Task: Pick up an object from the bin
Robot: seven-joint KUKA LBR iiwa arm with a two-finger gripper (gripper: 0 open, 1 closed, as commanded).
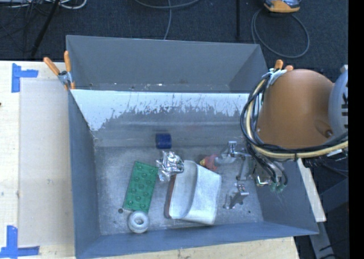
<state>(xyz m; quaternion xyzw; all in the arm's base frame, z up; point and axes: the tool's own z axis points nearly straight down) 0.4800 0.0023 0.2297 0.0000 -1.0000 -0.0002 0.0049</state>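
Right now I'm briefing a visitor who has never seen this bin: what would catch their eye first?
The arm's domed orange cover at the right edge, with the pincer below it, low in the grey bin. Then the green studded plate at the bin's lower left, and the white folded cloth in the middle, just left of the pincer.

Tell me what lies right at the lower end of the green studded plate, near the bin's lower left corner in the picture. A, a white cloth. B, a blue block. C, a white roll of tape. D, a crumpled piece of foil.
C: the white roll of tape sits just below the green studded plate, while the blue block lies above it, toward the far wall.
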